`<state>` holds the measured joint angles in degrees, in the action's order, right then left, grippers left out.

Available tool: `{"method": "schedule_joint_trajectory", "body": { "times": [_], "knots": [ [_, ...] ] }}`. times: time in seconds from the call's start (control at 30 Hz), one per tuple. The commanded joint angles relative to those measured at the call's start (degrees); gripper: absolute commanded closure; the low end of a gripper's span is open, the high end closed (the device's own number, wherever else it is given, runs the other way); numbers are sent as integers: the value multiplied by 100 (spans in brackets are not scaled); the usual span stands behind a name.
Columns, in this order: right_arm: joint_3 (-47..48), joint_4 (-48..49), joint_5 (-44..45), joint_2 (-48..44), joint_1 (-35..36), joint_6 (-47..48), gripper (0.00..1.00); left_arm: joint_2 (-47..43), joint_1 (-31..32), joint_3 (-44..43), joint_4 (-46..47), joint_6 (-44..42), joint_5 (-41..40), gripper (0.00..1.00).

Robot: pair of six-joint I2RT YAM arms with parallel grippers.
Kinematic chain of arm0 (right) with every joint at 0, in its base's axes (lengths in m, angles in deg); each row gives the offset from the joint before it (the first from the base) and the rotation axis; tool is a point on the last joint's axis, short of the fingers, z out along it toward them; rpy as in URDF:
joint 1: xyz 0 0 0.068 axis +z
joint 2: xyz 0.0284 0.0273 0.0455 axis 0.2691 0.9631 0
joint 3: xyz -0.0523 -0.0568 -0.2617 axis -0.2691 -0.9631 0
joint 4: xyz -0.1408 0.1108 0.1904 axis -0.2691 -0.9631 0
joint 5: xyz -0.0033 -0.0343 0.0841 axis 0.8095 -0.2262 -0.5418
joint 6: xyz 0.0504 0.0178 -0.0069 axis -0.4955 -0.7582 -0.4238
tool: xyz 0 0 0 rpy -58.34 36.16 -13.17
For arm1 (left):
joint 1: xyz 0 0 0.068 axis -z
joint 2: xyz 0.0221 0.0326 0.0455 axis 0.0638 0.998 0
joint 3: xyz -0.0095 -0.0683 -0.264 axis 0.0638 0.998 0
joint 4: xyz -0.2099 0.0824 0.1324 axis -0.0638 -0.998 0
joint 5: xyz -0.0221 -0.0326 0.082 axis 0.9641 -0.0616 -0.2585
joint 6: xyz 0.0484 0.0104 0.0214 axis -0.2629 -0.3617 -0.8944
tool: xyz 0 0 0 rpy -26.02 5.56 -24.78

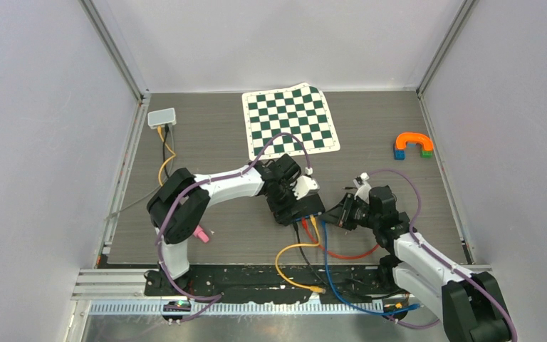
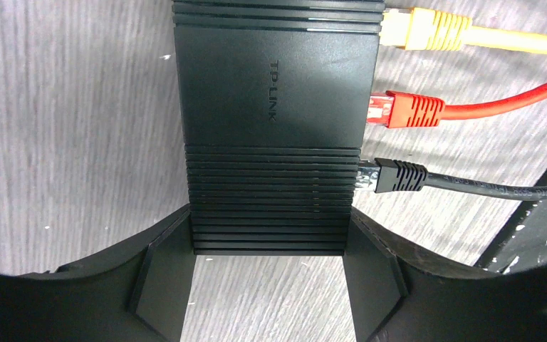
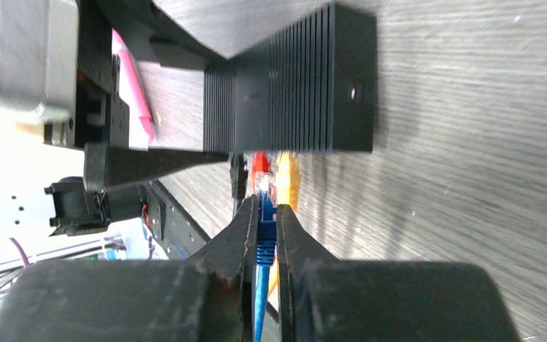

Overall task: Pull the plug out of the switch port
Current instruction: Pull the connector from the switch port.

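The black TP-LINK switch (image 1: 295, 206) (image 2: 274, 107) (image 3: 292, 92) lies on the grey table. My left gripper (image 1: 290, 194) (image 2: 269, 229) clamps its narrow end, one finger on each side. Yellow (image 2: 427, 30), red (image 2: 409, 110) and black (image 2: 397, 177) plugs sit in its ports. From the right, my right gripper (image 1: 336, 214) (image 3: 262, 210) is shut on the blue plug (image 3: 266, 228). The plug's clear tip points at the port side and appears to stand a little off it. The blue cable (image 1: 327, 271) trails toward the near edge.
A green-and-white chessboard mat (image 1: 290, 121) lies at the back. A small white box (image 1: 162, 117) with cables sits at back left, an orange arch on blocks (image 1: 413, 144) at right, and a pink object (image 1: 201, 234) by the left arm. Cables loop across the near table edge.
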<state>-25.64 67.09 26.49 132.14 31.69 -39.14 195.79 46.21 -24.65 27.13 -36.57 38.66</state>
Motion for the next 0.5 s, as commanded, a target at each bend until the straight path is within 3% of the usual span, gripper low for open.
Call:
{"method": "schedule_joint_trajectory", "body": {
  "times": [0.0, 0.2, 0.47],
  "knots": [
    [120, -124, -671, 355, 36, 66, 95, 162, -82, -194, -20, 147, -213, 53],
    [338, -785, -409, 555, 36, 560, 95, 79, -82, -174, -40, 25, -82, 53],
    [1006, -931, 628, -811, 26, 236, 95, -363, -82, 289, 392, -14, -185, 26]
  ]
}}
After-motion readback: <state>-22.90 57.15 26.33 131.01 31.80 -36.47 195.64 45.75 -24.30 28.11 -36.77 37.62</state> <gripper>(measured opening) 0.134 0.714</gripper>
